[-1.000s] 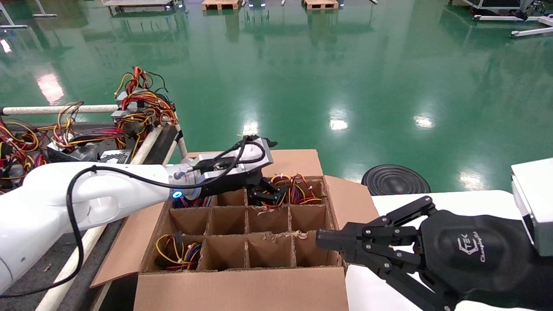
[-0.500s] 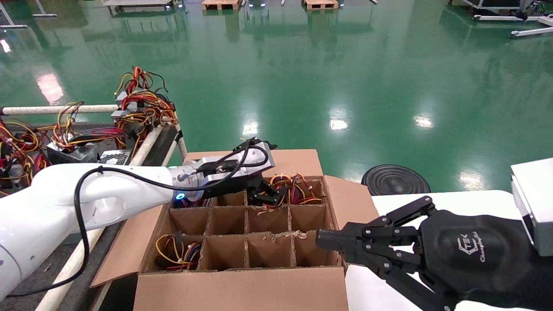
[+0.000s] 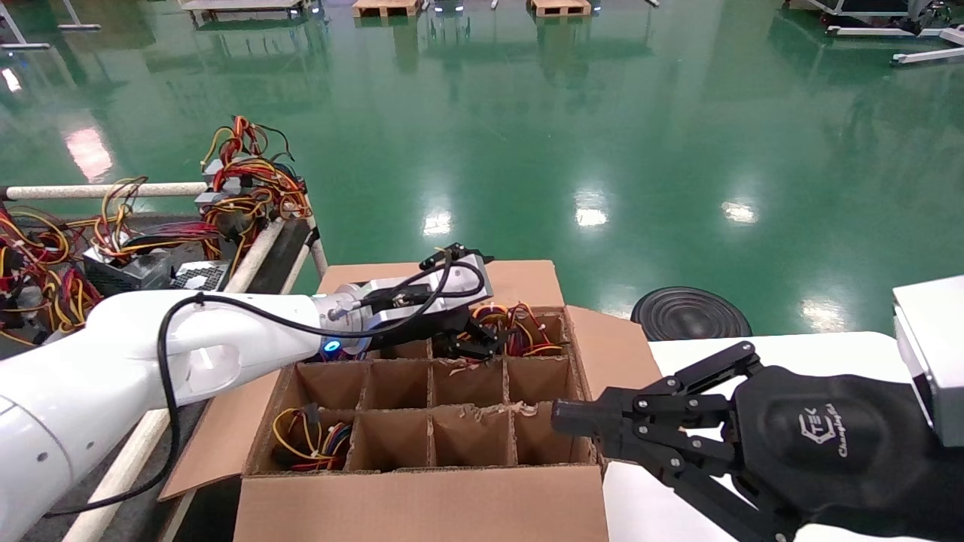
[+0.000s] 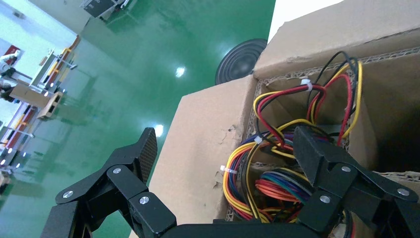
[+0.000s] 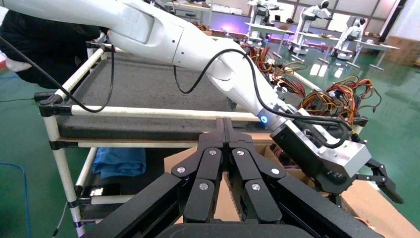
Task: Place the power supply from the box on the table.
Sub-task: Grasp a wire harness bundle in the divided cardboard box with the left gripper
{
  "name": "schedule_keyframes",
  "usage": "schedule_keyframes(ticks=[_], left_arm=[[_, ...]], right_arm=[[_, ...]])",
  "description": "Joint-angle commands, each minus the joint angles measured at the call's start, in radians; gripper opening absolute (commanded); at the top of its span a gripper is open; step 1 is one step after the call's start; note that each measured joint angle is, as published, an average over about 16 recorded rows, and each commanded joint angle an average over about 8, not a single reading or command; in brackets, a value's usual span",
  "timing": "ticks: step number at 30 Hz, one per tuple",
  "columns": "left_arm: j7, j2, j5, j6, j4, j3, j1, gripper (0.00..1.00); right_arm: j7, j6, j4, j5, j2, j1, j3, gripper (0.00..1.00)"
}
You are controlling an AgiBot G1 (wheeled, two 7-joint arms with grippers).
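The brown cardboard box (image 3: 422, 497) with its divider grid stands in front of me. Only the power supply's red, yellow and orange wires (image 3: 527, 331) show, in the far right cells; its grey case is hidden. My left gripper (image 3: 482, 305) is open at the far row. In the left wrist view, one of the left gripper's (image 4: 228, 153) fingers is among the wires (image 4: 267, 188) and the other is over the far flap (image 4: 203, 144). The right gripper (image 3: 561, 421) hangs shut by the box's right wall, with nothing in its jaws (image 5: 224, 124). The dark table (image 3: 290, 245) with white rails lies to the left.
Several power supplies (image 3: 143, 260) with tangled wires lie on the table. Another wire bundle (image 3: 309, 440) fills the near left cell. A white-topped surface (image 3: 791, 346) lies to the right, with a black round disc (image 3: 689, 312) on the green floor beyond.
The left arm has shifted a little, its open gripper sinking slightly but staying by the wires at the box's far row. The right arm has not moved.
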Motion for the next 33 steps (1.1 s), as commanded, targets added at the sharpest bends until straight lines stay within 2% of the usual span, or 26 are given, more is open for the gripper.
schedule_keyframes(ticks=[1, 33], left_arm=[[0.007, 0.006, -0.01, 0.0, 0.011, 0.005, 0.0, 1.0], [0.087, 0.078, -0.084, 0.03, 0.152, 0.039, 0.002, 1.0]], right_arm=[[0.0, 0.0, 0.0, 0.0, 0.0, 0.0, 0.0, 0.0], [0.0, 0.0, 0.0, 0.0, 0.0, 0.0, 0.0, 0.0]])
